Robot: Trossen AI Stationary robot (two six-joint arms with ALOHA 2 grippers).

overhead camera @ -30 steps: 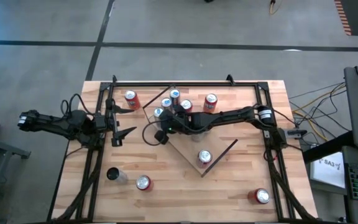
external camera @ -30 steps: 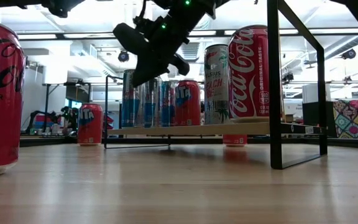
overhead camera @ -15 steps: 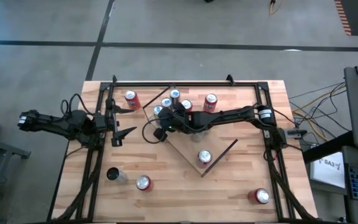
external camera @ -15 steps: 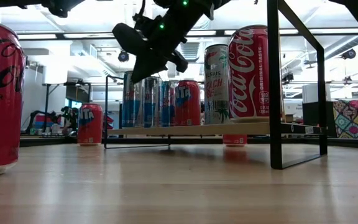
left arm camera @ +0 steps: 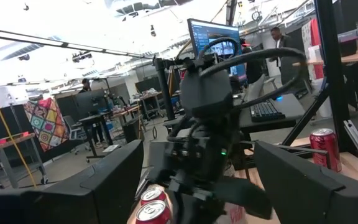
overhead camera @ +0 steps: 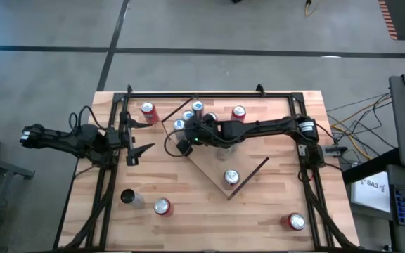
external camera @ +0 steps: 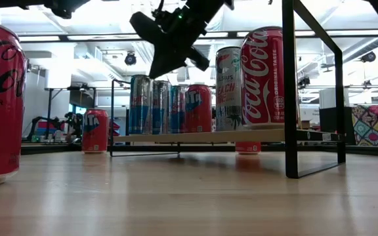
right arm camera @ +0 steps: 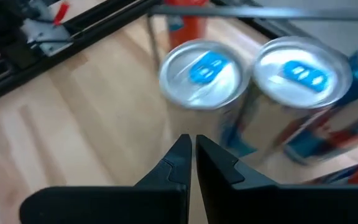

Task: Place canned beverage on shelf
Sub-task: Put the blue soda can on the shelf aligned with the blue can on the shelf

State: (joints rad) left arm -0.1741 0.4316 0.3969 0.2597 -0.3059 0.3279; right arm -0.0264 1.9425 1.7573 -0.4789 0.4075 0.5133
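My right tool (overhead camera: 181, 146) hangs empty over the near-left corner of the shelf (overhead camera: 209, 171), its fingers (right arm camera: 185, 163) pressed tight together with nothing between them. In the low view it sits above the can tops, clear of them. Directly under and just ahead of its tip stand two blue-tabbed slim cans (right arm camera: 205, 70), upright and almost touching each other on the board. Behind those, further along the arm, I count more tall cans in the same cluster (external camera: 169, 105), one of them red, all standing. Out past the arm, near the opposite end of the shelf, a single red cola can (overhead camera: 231, 178) stands alone, well apart from the cluster.

So I judge the placement I am handling as done: the can below the tool stands on the shelf and the tool has let go.

What is left lies off the board. Beyond the shelf's far-left edge a red can (overhead camera: 147, 110) stands on the worktop (overhead camera: 153, 176). Toward me and to the left, a red can (overhead camera: 162, 206) and a dark slim can (overhead camera: 128, 197) wait on the worktop, and another red can (overhead camera: 295, 222) sits far to the right, near the front corner. One more red can (overhead camera: 238, 112) stands by the far rail; I cannot tell if it is on the shelf.

My left tool (overhead camera: 133, 138) waits spread wide at the left frame, holding nothing.
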